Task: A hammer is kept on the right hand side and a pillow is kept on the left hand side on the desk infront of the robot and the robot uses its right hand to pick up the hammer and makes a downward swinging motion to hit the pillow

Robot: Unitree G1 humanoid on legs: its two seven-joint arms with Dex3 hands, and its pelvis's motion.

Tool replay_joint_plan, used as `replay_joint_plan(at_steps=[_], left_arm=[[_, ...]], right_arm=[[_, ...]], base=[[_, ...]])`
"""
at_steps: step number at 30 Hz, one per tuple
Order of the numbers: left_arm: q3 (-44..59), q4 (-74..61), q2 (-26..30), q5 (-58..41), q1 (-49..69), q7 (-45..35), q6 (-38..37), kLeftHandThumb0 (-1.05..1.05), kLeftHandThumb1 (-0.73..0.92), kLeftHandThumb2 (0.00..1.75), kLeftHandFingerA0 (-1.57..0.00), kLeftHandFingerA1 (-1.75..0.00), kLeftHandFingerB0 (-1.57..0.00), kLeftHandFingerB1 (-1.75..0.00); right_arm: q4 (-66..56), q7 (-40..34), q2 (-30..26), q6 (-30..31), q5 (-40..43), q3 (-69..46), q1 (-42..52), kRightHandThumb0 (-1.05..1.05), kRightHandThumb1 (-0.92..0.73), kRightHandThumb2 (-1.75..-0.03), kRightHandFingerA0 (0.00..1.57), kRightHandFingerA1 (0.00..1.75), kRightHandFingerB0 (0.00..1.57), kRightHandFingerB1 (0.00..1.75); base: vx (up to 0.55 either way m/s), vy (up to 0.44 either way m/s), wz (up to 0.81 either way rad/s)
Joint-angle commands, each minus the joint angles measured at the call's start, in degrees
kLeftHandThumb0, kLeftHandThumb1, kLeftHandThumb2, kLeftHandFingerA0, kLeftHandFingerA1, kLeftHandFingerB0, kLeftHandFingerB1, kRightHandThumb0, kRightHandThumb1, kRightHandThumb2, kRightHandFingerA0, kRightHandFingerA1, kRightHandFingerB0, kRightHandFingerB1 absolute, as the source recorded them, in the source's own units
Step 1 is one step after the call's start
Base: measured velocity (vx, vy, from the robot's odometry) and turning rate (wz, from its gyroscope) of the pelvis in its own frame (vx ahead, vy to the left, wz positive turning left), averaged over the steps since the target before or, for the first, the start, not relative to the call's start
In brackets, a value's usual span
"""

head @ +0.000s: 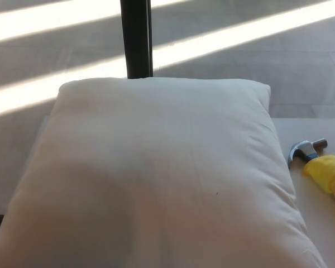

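Note:
A large white pillow (156, 173) fills most of the head view and lies flat on the desk. To its right, close to the pillow's edge, lies the hammer (318, 164), with a steel head (302, 150) pointing toward the pillow and a yellow wrap (326, 172) on its neck. Its handle runs out of the picture at the right. Neither of my hands shows in this view.
The pale desk top (318, 223) shows at the right of the pillow. A dark upright post (136, 38) stands behind the pillow. Beyond it is a grey floor (257, 67) crossed by bright bands of sunlight.

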Motion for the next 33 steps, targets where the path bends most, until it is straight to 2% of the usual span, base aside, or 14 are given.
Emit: replay_joint_plan(at_steps=[1, 7, 8, 9, 10, 14, 16, 18, 20, 22, 23, 29, 31, 33], left_arm=[[-0.76, -0.83, 1.22, 1.78, 0.00, 2.19, 0.22, -0.66, 0.75, 0.63, -0.47, -0.58, -0.49, -0.43], [-0.91, 1.80, 1.51, 2.43, -0.33, 4.17, -0.39, -0.67, 0.75, 0.62, -0.50, -0.59, -0.52, -0.43], [-0.39, 2.10, 1.44, 1.73, -0.43, 4.19, 0.40, -0.67, 0.75, 0.62, -0.48, -0.59, -0.51, -0.43], [-0.01, 2.92, 1.54, 1.30, -0.41, 3.90, 0.63, -0.66, 0.76, 0.63, -0.46, -0.56, -0.49, -0.43], [0.38, 3.93, 1.77, 1.04, -0.51, 4.27, 0.76, -0.67, 0.75, 0.63, -0.43, -0.54, -0.47, -0.41], [1.25, 5.89, 2.07, 0.25, -0.95, 4.64, 1.19, -0.67, 0.75, 0.63, -0.43, -0.56, -0.47, -0.42], [1.16, 6.65, 2.22, 0.40, -1.25, 4.90, 1.10, -0.67, 0.75, 0.62, -0.43, -0.55, -0.47, -0.41], [0.47, 7.40, 2.38, 1.17, -1.42, 5.31, 0.90, -0.68, 0.74, 0.63, -0.44, -0.57, -0.50, -0.44], [0.26, 8.39, 2.67, 1.55, -1.37, 6.07, 0.48, -0.67, 0.75, 0.63, -0.45, -0.56, -0.47, -0.42], [0.07, 9.15, 2.98, 1.81, -0.98, 6.63, 0.68, -0.66, 0.75, 0.63, -0.43, -0.55, -0.44, -0.44], [-0.05, 9.11, 2.86, 1.93, -0.71, 6.94, 0.57, -0.65, 0.75, 0.62, -0.45, -0.57, -0.42, -0.45], [0.25, 12.19, 2.42, 2.12, 1.16, 11.59, -0.56, -0.61, 0.73, 0.62, -0.50, -0.61, -0.49, -0.47], [-0.06, 12.75, 2.67, 2.41, 1.51, 11.79, -0.43, -0.61, 0.73, 0.62, -0.49, -0.59, -0.48, -0.45], [-0.17, 12.57, 2.54, 2.50, 2.16, 11.56, -0.51, -0.62, 0.74, 0.62, -0.48, -0.56, -0.45, -0.45]], right_arm=[[25.64, -14.99, 0.71, -12.82, 8.10, -26.92, 5.13, -0.84, -0.65, -0.92, 0.00, 0.17, 0.03, 0.05], [33.35, -17.45, 2.49, -11.87, 9.64, -29.86, 3.99, -0.73, -0.86, -0.66, 0.00, 0.00, 0.00, 0.23], [35.77, -18.23, 2.86, -13.99, 10.29, -30.83, 3.44, -0.83, -0.70, -0.99, 0.00, 0.22, 0.05, 0.08], [37.46, -18.99, 2.92, -13.48, 10.40, -31.14, 3.14, -0.72, -0.87, -0.66, 0.00, 0.00, 0.00, 0.19], [38.94, -18.51, 4.40, -15.05, 9.31, -29.70, 3.92, -0.93, -0.80, -1.08, 0.00, 0.22, 0.00, 0.05], [44.37, -20.07, 4.71, -15.38, 8.86, -29.59, 2.91, -1.05, -0.87, -1.14, 0.00, 0.15, 0.00, 0.09], [45.18, -21.02, 5.41, -15.84, 9.04, -30.14, 3.00, -0.85, -0.92, -0.73, 0.00, 0.00, 0.00, 0.00], [46.23, -21.81, 7.42, -16.82, 11.66, -33.42, 3.78, -0.98, -0.84, -1.18, 0.00, 0.21, 0.00, 0.13], [47.80, -16.71, 9.89, -21.13, 16.16, -37.89, 4.65, -0.98, -0.80, -1.07, 0.00, 0.15, 0.00, 0.00], [49.93, -11.55, 10.52, -21.77, 18.98, -40.51, 4.87, -0.38, -0.53, -1.10, 0.01, 0.54, 0.00, 0.51], [50.97, -9.25, 10.18, -21.63, 16.79, -38.35, 5.84, -0.78, -0.87, -0.66, 0.26, 0.55, 0.17, 0.38], [50.70, -3.84, 11.23, -19.48, 9.66, -27.36, 8.32, -0.79, -0.79, -0.64, 0.65, 0.50, 0.23, 0.35], [49.92, -0.90, 12.05, -20.50, 8.91, -24.08, 9.20, -0.86, -0.67, -1.02, 0.46, 0.60, 0.22, 0.47], [51.25, 2.10, 11.67, -21.48, 7.65, -20.23, 9.83, -0.80, -0.82, -0.65, 0.42, 0.45, 0.37, 0.38]], base=[[0.00, 0.000, 0.00], [0.00, 0.000, 0.00], [0.00, 0.000, 0.00], [0.00, 0.000, 0.00], [0.00, 0.000, 0.00], [0.00, 0.000, 0.00], [0.00, 0.000, 0.00], [0.00, 0.000, 0.00], [0.00, 0.000, 0.00], [0.00, 0.000, 0.00], [0.00, 0.000, 0.00], [0.00, 0.000, 0.00], [0.00, 0.000, 0.00], [0.00, 0.000, 0.00]])
